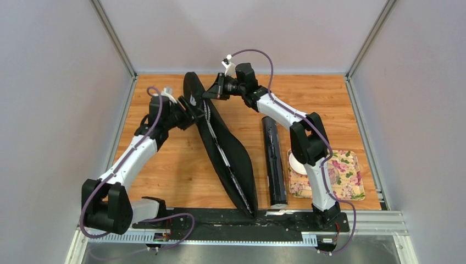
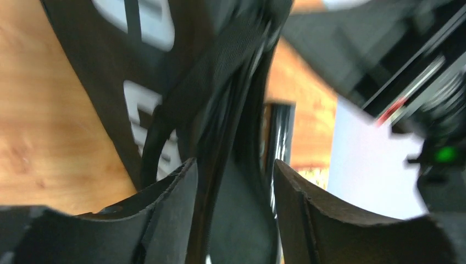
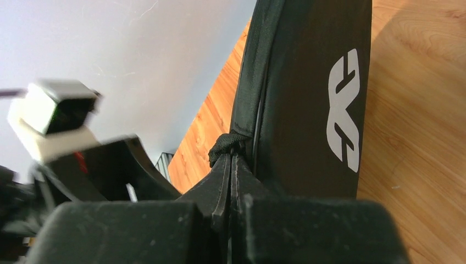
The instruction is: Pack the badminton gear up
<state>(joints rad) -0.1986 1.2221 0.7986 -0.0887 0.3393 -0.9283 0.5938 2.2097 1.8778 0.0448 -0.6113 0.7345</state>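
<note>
Fabric is what we are handling: the black bag (image 1: 228, 148) lies slantwise on the tabletop (image 1: 165, 165), narrow end toward the far wall and wide end by the arm bases. It looks soft, light and floppy, apt to sag or bunch wherever nothing supports it. Our right hand (image 3: 231, 165) is pinched closed on the small zip tab (image 3: 222, 144) at the bag's far rim (a sound hold, we judge, since the tab is the one point that steers the zip). Our left hand (image 2: 233, 181) is spread, its fingers straddling the bag's edge without squeezing it. We would steady the rim close beside the tab, so the cloth pulls taut. The dark tube (image 1: 273, 159) lies just right of the bag, apart from it.
</note>
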